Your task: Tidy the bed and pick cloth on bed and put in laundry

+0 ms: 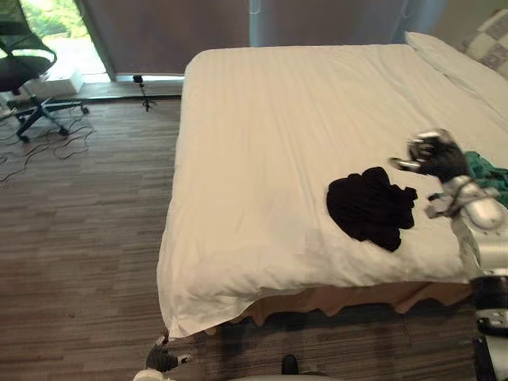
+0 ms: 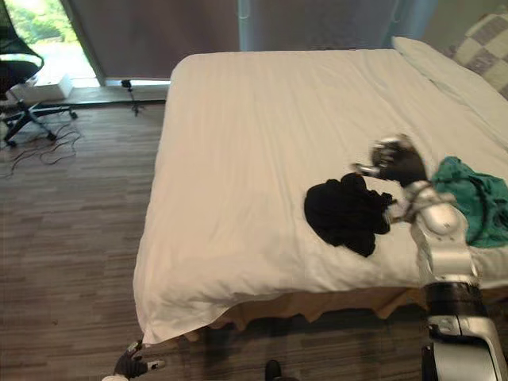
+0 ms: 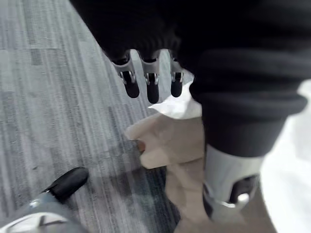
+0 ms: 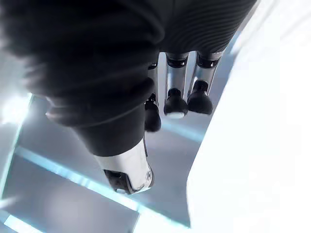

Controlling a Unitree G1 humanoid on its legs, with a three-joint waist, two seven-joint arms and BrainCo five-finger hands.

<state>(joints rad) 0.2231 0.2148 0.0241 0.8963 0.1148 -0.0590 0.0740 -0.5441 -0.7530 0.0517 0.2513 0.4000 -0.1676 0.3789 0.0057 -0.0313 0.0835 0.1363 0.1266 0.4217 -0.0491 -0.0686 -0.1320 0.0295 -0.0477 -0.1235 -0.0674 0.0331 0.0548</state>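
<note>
Right eye view: black cloth (image 2: 343, 210) crumpled on bed (image 2: 238, 143) near front edge. My right hand (image 2: 395, 163) moves quickly just beside it, fingers curled, empty. Cloth likely soft, light, limp; I'd grab bunched middle. My left hand (image 1: 163, 361) low by bed corner, relaxed.

- Cream-white bed sheet (image 1: 262, 159): faint woven stripes.
- Crumpled black cloth (image 1: 369, 206), near right of the bed: plain, no pattern.
- Crumpled teal-green cloth (image 2: 476, 194), right edge of the bed: plain.
- Bed base (image 1: 341, 300): tan.
- Checked pillow (image 1: 492, 40), far right: grey and white squares.
- Plank floor (image 1: 79, 238): grey-brown wood grain.
- Curtain (image 1: 167, 32), far: plain grey.
- Mesh office chair (image 1: 24, 59), far left: black.
- Right hand (image 1: 432, 155): silver, with dark fingertips and a dark ribbed cover.
</note>
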